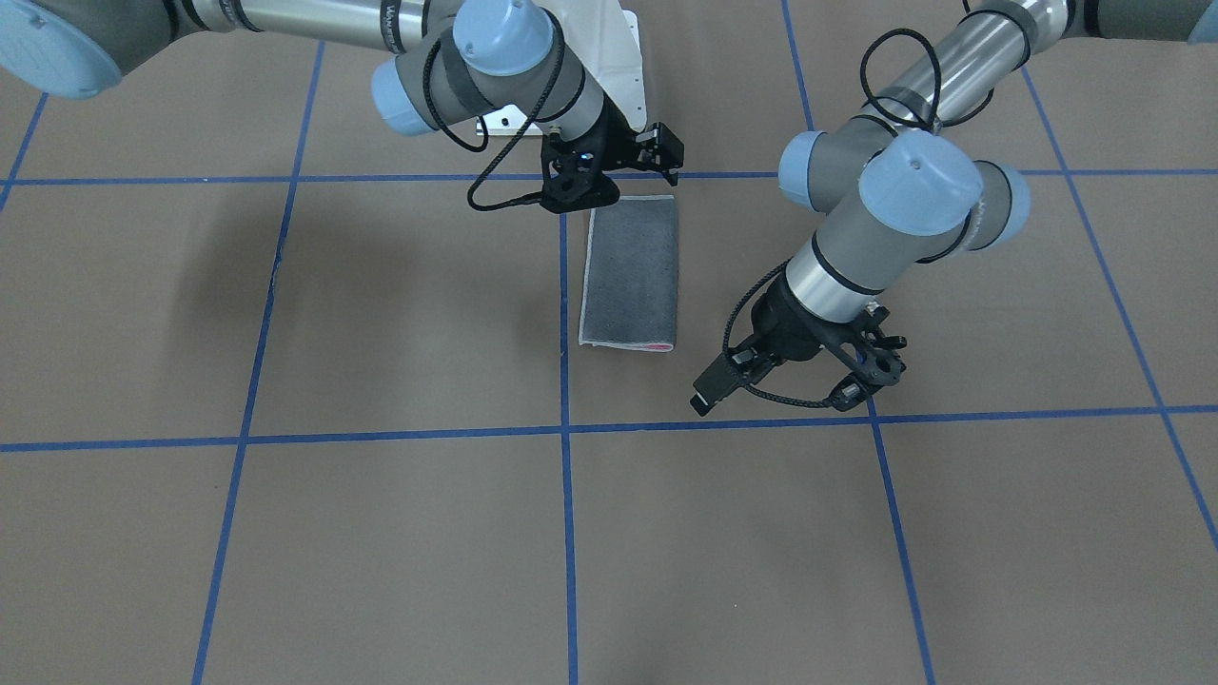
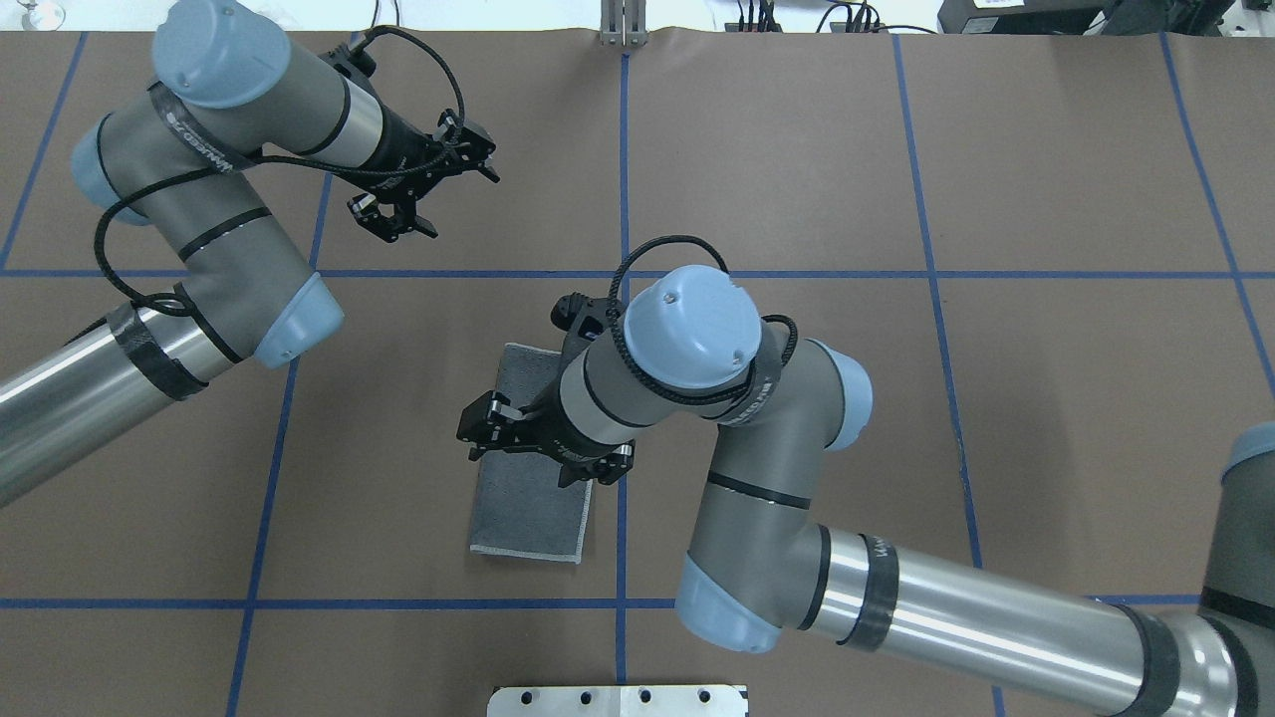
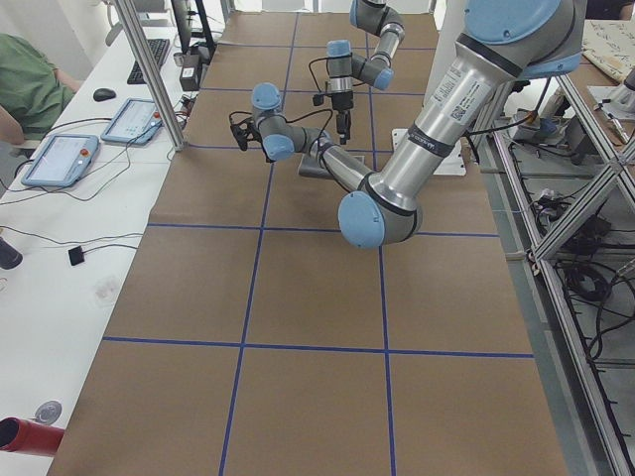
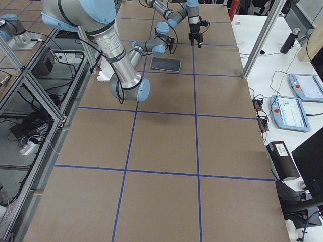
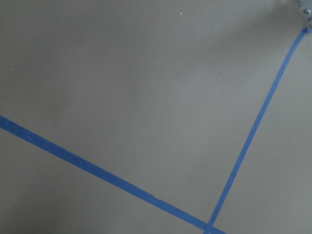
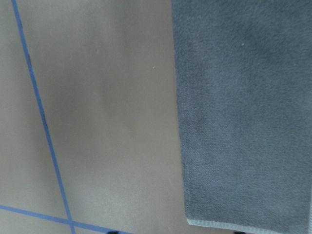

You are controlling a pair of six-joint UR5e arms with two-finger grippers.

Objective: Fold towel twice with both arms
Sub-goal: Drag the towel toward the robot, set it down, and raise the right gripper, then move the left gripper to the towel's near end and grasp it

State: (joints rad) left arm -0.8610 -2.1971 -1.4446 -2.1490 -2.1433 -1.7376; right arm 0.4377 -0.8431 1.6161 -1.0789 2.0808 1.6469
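The towel (image 1: 630, 271) lies flat on the brown table, folded into a narrow rectangle. Its dark grey face is up, and a pink edge shows at the end far from the robot. In the overhead view the towel (image 2: 528, 518) is partly hidden under my right arm. My right gripper (image 1: 618, 176) hovers open over the towel's robot-side end and holds nothing. The right wrist view shows the towel (image 6: 243, 112) and one bordered corner. My left gripper (image 2: 428, 189) is open and empty. It hangs over bare table beyond the towel's far end, off to the left.
Blue tape lines (image 1: 565, 428) divide the brown table into squares. The white base plate (image 2: 618, 700) sits at the robot's edge. On a side table at the left end are control tablets (image 3: 60, 159), with a person's green sleeve (image 3: 25, 79) nearby.
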